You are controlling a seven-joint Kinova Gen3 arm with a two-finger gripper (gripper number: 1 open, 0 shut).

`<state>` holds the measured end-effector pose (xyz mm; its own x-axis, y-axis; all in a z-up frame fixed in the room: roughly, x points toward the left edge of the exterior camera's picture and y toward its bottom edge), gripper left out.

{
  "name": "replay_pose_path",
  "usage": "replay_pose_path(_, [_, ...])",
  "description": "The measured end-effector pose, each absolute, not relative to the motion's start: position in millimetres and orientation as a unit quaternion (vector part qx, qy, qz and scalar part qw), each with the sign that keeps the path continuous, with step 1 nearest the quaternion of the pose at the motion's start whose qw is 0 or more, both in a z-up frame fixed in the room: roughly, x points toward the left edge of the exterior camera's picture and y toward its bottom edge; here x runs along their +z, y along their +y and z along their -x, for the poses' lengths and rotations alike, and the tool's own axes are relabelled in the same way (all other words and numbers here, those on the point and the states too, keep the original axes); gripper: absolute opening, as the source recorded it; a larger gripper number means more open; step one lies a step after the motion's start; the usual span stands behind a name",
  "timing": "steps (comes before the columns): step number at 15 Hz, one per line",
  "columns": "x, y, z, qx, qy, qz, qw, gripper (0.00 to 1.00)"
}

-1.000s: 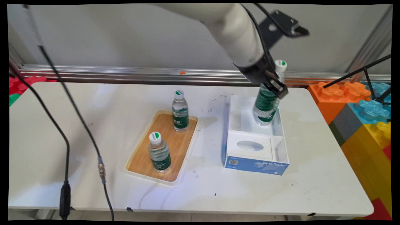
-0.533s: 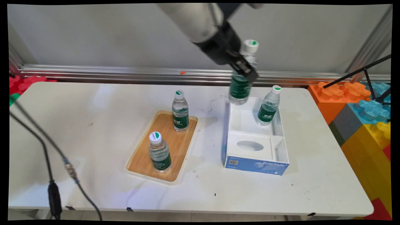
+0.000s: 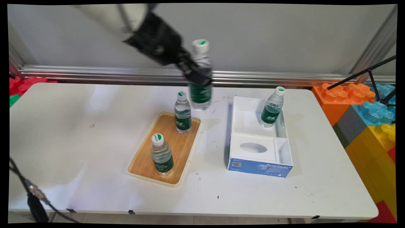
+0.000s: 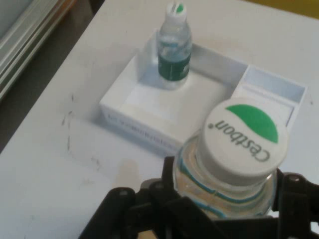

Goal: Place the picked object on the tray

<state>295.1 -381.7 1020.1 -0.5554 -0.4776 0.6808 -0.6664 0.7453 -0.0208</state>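
My gripper [image 3: 196, 74] is shut on a water bottle [image 3: 200, 85] with a green label and white cap, held upright in the air above the table's far side, between the wooden tray [image 3: 144, 158] and the white box [image 3: 286, 133]. In the hand view the held water bottle [image 4: 239, 149] fills the lower right between my fingers. Two more bottles stand on the tray, one at its far end [image 3: 182, 113] and one at its near end [image 3: 161, 155]. Another bottle [image 3: 272, 108] [image 4: 174, 47] stands in the white box [image 4: 129, 102].
The white box has a blue front lettered ByteStyle [image 3: 259, 167] and an insert with an oval hole [image 3: 253, 147]. Large coloured toy bricks [image 3: 364, 107] stand past the table's right edge. A metal rail [image 3: 95, 71] runs along the wall behind the table.
My gripper has carried the bottle up out of the white box and leftward, from over the box's far part to above the table near the tray's far end. The other bottles have not moved.
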Motion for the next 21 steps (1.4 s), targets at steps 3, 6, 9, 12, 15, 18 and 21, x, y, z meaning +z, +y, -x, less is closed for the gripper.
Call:
replay_pose_path(3, [1012, -371, -338, 0.133, -0.871, -0.326, 0.342, 0.00])
replay_pose_path(6, [994, -363, -384, 0.129, -0.874, -0.317, 0.345, 0.00])
replay_pose_path(9, [978, -362, -411, 0.127, -0.878, -0.302, 0.350, 0.00])
replay_pose_path(12, [954, -367, -442, 0.128, -0.882, -0.275, 0.360, 0.00])
replay_pose_path(15, [931, -375, -459, 0.123, -0.886, -0.253, 0.368, 0.00])
replay_pose_path(18, [907, -383, -472, 0.112, -0.891, -0.232, 0.374, 0.00])
replay_pose_path(21, [881, -394, -485, 0.098, -0.896, -0.209, 0.379, 0.00])
